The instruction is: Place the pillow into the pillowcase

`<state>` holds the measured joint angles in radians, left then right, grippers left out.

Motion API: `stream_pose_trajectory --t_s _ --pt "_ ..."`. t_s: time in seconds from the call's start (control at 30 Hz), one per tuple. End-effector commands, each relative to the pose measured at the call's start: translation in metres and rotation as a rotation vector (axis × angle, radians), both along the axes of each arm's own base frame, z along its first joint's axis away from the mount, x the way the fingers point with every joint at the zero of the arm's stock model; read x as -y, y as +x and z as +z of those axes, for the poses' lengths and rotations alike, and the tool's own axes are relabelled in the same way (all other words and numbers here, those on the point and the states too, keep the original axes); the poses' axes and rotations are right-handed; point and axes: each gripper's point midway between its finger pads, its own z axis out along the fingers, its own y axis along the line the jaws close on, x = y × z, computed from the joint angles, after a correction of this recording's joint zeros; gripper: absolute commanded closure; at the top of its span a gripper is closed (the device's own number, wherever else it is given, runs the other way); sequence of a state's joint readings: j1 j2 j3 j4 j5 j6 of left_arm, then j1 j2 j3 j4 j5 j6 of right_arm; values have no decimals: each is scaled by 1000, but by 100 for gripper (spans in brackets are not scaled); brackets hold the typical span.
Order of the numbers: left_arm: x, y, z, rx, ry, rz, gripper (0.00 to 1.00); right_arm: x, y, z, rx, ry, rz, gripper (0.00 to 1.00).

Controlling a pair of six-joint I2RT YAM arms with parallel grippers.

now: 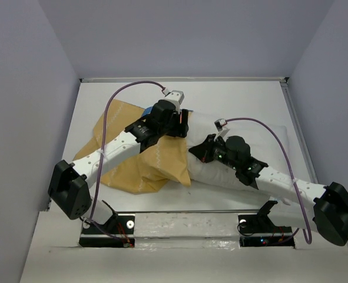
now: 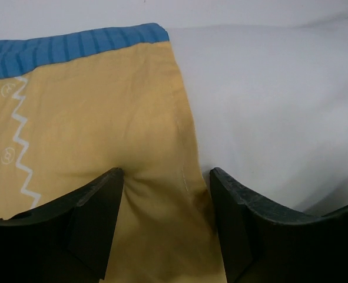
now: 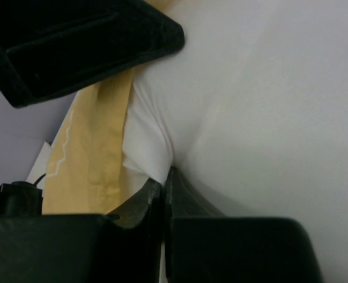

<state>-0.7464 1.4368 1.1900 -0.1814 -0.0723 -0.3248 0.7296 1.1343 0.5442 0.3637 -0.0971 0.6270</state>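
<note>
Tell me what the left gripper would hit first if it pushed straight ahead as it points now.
Most likely the pillowcase: its yellow hem lies between the left gripper's open fingers, beside the pillow.

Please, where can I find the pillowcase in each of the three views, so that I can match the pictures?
Top external: the pillowcase lies left of centre, mustard-yellow.
Left wrist: the pillowcase fills the left half, yellow with a blue band on top.
Right wrist: the pillowcase is a narrow yellow strip at the left.
Shared landmark: its edge against the white pillow.
</note>
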Motion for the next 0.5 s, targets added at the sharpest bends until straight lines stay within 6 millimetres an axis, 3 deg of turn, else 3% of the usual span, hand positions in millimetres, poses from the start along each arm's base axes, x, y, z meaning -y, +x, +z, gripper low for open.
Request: stream_pose_trajectory --t_s 0.0,0.03,0.1,0.13,0.17,0.23,0.33,0.4,0.43,0.47 --pt "9 12 30 80 11 -22 35 9 2 -10 -6 -43 -31 100" --pt "7 16 29 85 24 -6 39 9 1 -10 -7 -43 -29 100" --pt "7 25 30 107 37 22 80 9 1 -10 -6 -43 -26 100" --pt "9 28 34 121 25 25 80 8 2 -10 -4 -44 -25 100" --pt "12 31 38 136 9 25 91 5 -1 -9 -2 -45 -11 100" --pt "23 40 59 184 -49 24 100 -6 -8 -9 6 -60 28 100" --pt "44 50 75 203 -107 -11 100 -25 -24 -11 14 -81 101 100" --pt "67 54 102 215 -193 -59 100 -42 -38 -4 39 -73 159 100" --pt "75 56 127 245 -248 -77 100 -49 -42 -1 44 -67 179 100" --pt "82 56 137 250 -273 -99 100 -56 -47 3 51 -56 200 100"
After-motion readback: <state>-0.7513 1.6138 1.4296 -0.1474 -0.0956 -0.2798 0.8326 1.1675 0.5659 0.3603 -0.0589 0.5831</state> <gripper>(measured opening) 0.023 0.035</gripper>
